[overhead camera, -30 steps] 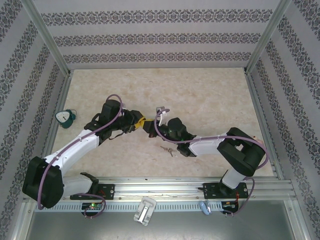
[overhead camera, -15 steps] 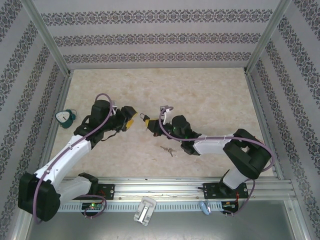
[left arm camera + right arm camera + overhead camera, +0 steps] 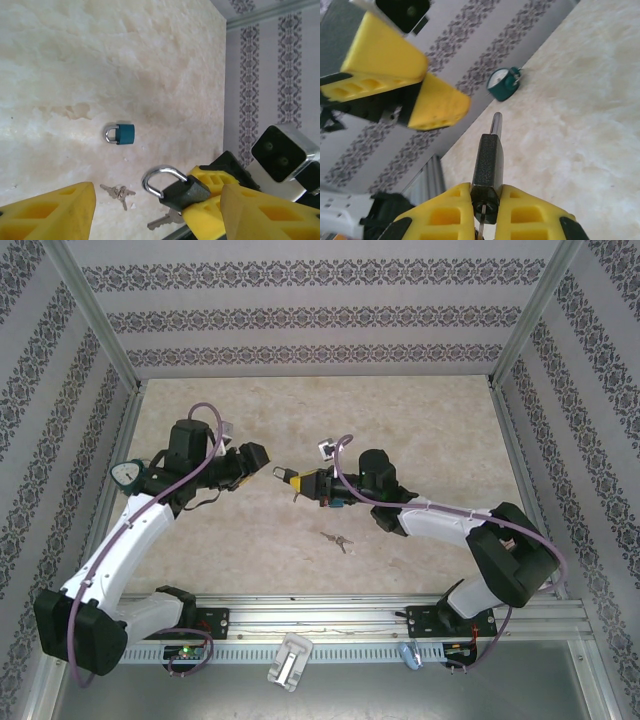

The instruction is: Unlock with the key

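My right gripper (image 3: 303, 481) is shut on a black padlock (image 3: 288, 477) and holds it above the table. In the right wrist view the padlock (image 3: 487, 165) is pinched between the yellow fingers (image 3: 445, 215), its silver shackle pointing away. A key (image 3: 482, 222) sits in its keyhole. In the left wrist view the padlock (image 3: 182, 190) hangs with the key (image 3: 165, 220) sticking out below it. My left gripper (image 3: 262, 464) is open and stands apart to the padlock's left, its fingers (image 3: 55, 212) wide with nothing between them.
A teal clock (image 3: 130, 475) lies by the left wall, also in the right wrist view (image 3: 503, 84). A teal padlock (image 3: 121, 134) lies on the table. A loose bunch of keys (image 3: 337, 540) lies near the middle front. Patterned walls close in three sides.
My left gripper has let go of the black padlock, opened, and drawn back to the left. The right gripper kept the padlock and shifted slightly up and right.
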`<action>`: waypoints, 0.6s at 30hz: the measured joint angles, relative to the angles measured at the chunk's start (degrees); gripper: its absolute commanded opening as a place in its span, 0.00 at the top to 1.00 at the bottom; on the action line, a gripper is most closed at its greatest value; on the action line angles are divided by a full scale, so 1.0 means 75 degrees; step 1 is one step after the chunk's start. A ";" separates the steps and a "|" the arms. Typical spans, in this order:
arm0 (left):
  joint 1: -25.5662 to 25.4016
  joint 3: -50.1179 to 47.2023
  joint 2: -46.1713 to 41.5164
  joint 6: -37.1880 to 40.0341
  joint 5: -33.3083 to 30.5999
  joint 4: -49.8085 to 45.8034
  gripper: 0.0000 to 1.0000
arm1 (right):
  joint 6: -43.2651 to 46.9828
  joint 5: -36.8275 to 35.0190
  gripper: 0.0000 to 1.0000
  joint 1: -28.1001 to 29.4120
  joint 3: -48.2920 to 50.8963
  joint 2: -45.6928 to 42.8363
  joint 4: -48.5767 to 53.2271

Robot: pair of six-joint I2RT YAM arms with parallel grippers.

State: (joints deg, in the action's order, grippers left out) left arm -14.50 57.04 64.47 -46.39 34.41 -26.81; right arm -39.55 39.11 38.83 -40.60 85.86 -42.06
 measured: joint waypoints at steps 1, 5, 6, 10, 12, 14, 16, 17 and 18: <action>0.0000 0.0023 0.0047 0.0105 0.0061 -0.0052 0.35 | 0.0020 0.0114 0.97 -0.0003 -0.0012 -0.0032 0.0017; 0.0000 0.0181 0.0312 0.0527 0.0256 -0.0437 0.38 | 0.0082 0.0437 0.96 -0.0017 -0.0035 -0.0149 0.0058; 0.0000 0.0201 0.0350 0.0606 0.0283 -0.0516 0.38 | 0.0085 0.0516 0.97 -0.0029 -0.0052 -0.0160 0.0067; 0.0000 0.0204 0.0373 0.0813 0.0417 -0.0711 0.38 | 0.0105 0.0705 0.96 -0.0064 -0.0131 -0.0189 0.0093; 0.0000 0.0204 0.0379 0.0874 0.0449 -0.0775 0.38 | 0.0105 0.0772 0.96 -0.0064 -0.0152 -0.0189 0.0099; 0.0000 0.0204 0.0405 0.0927 0.0481 -0.0807 0.38 | 0.0102 0.0860 0.97 -0.0064 -0.0175 -0.0189 0.0096; 0.0000 0.0204 0.0446 0.0962 0.0516 -0.0836 0.39 | 0.0105 0.0944 0.96 -0.0064 -0.0210 -0.0192 0.0096; 0.0000 0.0204 0.0458 0.0968 0.0533 -0.0848 0.40 | 0.0102 0.0979 0.97 -0.0064 -0.0221 -0.0192 0.0096; 0.0000 0.0204 0.0472 0.0985 0.0542 -0.0866 0.41 | 0.0102 0.1005 0.97 -0.0064 -0.0221 -0.0201 0.0093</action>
State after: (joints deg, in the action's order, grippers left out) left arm -14.50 58.57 68.01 -39.00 38.48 -33.30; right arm -38.79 46.65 38.35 -42.26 84.36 -41.36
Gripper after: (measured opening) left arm 0.609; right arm 0.093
